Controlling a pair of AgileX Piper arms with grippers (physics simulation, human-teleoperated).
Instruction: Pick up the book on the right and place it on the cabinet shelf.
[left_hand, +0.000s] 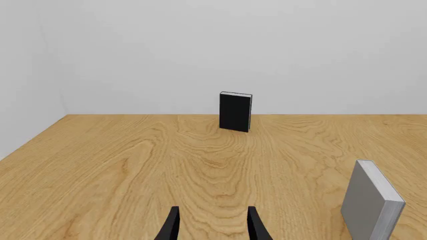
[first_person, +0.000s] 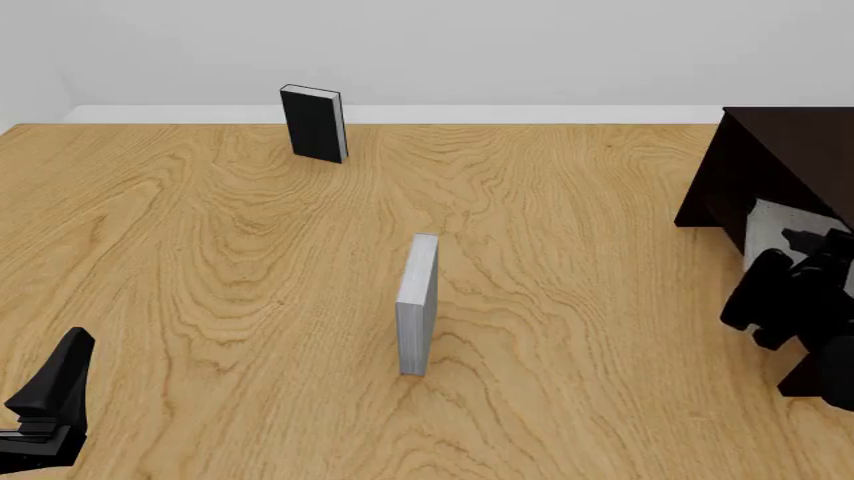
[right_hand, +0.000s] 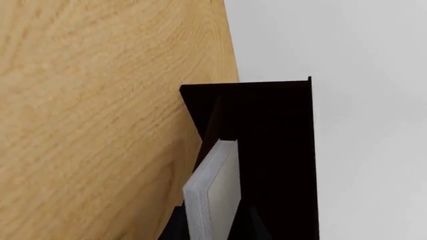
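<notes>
Book: the thick light-grey book (right_hand: 212, 195) sits between the right gripper's fingers, its pale page edge facing my wrist camera. In the front view I see only a sliver of it (first_person: 781, 228), at the cabinet's open side, on the table's right.

Right gripper: the right gripper (right_hand: 213, 222) is open around the book, one dark finger (right_hand: 175, 226) beside each broad cover. In the front view it is a black mass against the cabinet.

Cabinet: the cabinet (first_person: 767, 165) is very dark brown and far bigger than any book. The book's far end reaches into its dark opening (right_hand: 267, 150); I cannot tell whether it touches a shelf.

Left gripper: the left gripper (left_hand: 212, 225) hangs over bare wood at the near left, its two fingers apart and holding nothing.

Grey book: a slimmer grey book (first_person: 418, 304) stands upright mid-table, edge-on to the front camera, well apart from both grippers.

Black book: a black book (first_person: 314, 123) stands upright near the far edge, before the white wall.

Table: light wood table (first_person: 200, 260) with bold grain.
</notes>
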